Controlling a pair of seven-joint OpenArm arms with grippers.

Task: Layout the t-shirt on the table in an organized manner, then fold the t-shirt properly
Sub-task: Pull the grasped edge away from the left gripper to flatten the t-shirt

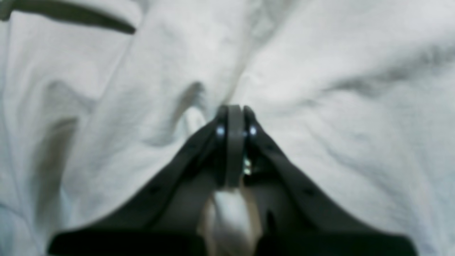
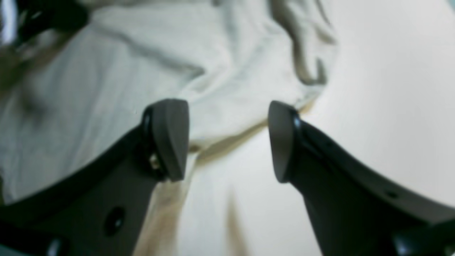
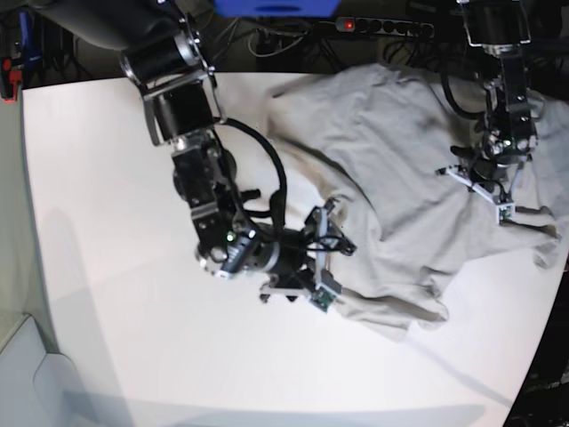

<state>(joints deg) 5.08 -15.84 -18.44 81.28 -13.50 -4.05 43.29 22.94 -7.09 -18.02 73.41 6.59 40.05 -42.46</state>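
The beige t-shirt [image 3: 400, 151] lies crumpled over the far right of the white table [image 3: 107, 222]. My left gripper [image 3: 495, 194] stands on the shirt's right part. In the left wrist view its fingers are shut [image 1: 234, 110], and folds of the t-shirt [image 1: 320, 106] run together at the tips. My right gripper [image 3: 333, 267] is well above the shirt's near left edge. In the right wrist view it is open [image 2: 227, 138]. The t-shirt's [image 2: 142, 64] edge lies between the two pads, and bare table [image 2: 373, 106] shows to the right.
A power strip [image 3: 382, 25] with a red light and cables lie beyond the table's back edge. One sleeve [image 3: 547, 245] lies close to the table's right edge. The right arm's dark links [image 3: 191, 133] stretch across the table's middle.
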